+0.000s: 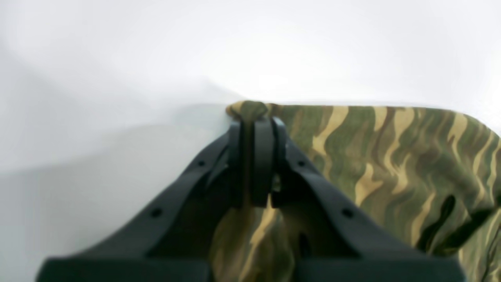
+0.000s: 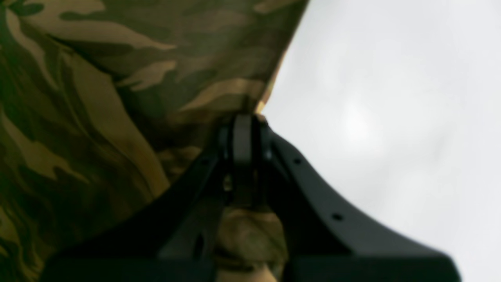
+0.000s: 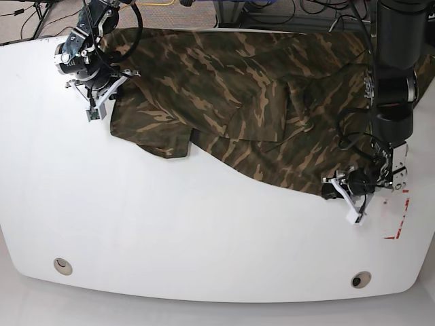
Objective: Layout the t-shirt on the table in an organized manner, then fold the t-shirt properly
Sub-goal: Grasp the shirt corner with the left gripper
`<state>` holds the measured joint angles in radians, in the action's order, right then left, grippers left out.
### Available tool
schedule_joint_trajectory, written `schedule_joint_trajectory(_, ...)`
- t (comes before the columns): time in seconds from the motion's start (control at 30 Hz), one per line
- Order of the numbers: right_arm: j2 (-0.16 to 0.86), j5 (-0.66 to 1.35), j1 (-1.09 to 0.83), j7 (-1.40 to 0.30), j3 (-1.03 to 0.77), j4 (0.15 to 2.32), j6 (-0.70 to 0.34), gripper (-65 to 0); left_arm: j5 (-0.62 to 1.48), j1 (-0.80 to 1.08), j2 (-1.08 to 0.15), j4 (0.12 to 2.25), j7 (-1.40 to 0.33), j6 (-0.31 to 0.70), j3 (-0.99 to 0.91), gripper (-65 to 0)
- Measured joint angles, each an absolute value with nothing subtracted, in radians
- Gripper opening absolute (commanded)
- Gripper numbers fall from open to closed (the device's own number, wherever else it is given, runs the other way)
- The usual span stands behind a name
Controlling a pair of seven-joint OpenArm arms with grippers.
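The camouflage t-shirt point(image 3: 231, 102) lies rumpled across the far half of the white table point(image 3: 170, 224), with folds running through its middle. My left gripper point(image 1: 254, 119) is shut on a bunched corner of the t-shirt point(image 1: 391, 156), right at the table point(image 1: 98, 117). In the base view the left gripper point(image 3: 334, 185) sits at the shirt's near right corner. My right gripper point(image 2: 244, 121) is shut on an edge of the t-shirt point(image 2: 98, 117), with cloth stretched away to its left. From the base it shows as the right gripper point(image 3: 109, 94) at the shirt's far left edge.
Two round grommets point(image 3: 62, 265) point(image 3: 361, 279) sit near the table's front edge. A red-outlined mark point(image 3: 401, 217) lies just right of the left gripper. Cables run behind the far edge. White tabletop extends in front of the shirt.
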<state>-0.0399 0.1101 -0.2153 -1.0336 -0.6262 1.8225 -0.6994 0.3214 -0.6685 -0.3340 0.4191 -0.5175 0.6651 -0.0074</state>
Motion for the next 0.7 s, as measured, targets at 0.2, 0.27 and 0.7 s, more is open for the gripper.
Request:
schedule_joint_trajectory(0.2,-0.027,0.113,-0.183,-1.045,-0.626,1.868,-0.700,-62.8,0.310,-0.667,-0.364,0.418,-0.585,0.694,-0.092,-65.0)
schedule_joint_trajectory(0.27,-0.027,0.113,-0.163,-1.041,-0.626,1.876,-0.700,-62.8,0.307,-0.668,-0.363,0.418,-0.606,0.694,-0.120,-65.0)
schedule_joint_trajectory(0.7,0.065,0.047,-0.033,-1.045,-0.540,1.844,-0.698,-62.8,0.292,-0.621,-0.359,0.706,-0.805,0.698,-0.177,-65.0)
